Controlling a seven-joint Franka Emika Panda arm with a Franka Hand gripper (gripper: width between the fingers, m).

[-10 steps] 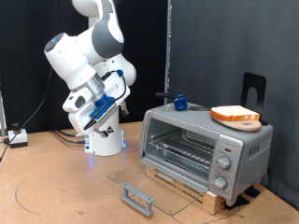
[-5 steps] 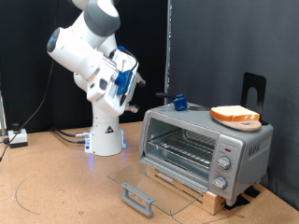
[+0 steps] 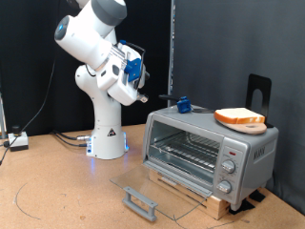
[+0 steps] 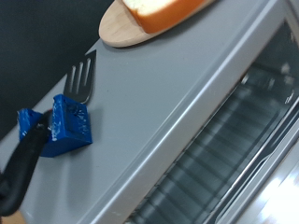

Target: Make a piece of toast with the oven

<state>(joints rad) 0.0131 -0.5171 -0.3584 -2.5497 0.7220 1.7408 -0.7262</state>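
1. Nearest in the exterior view, the oven's glass door (image 3: 157, 193) lies folded fully down and flat over the brown desk (image 3: 57, 191), with its grey handle (image 3: 140, 202) at the front edge.
2. Just behind the door, the oven (image 3: 212, 145), a boxy silver-grey countertop unit, sits on a wooden slatted base (image 3: 195, 194). Its mouth is open, showing the wire rack (image 3: 186, 148) inside. Round knobs (image 3: 227, 173) line the panel at the exterior view's right.
3. On the oven's roof, toward the exterior view's right, rests a round tan wooden board (image 3: 240, 121). The piece of toast (image 3: 242, 116) lies flat on it, pale with a golden-brown crust. It is on top of the oven, not inside.
4. Also on the roof, toward the exterior view's left, stands a small blue block (image 3: 182, 104). The wrist view shows it holding a fork (image 4: 82, 77) with a dark handle, well apart from the board.
5. Farther back, at the exterior view's left, the white arm (image 3: 93, 38) rises from its base on the desk. Its end effector (image 3: 140, 89) hangs in the air above and to the left of the oven, touching nothing. Its fingers are open.
6. Behind everything hangs a dark curtain (image 3: 219, 43).
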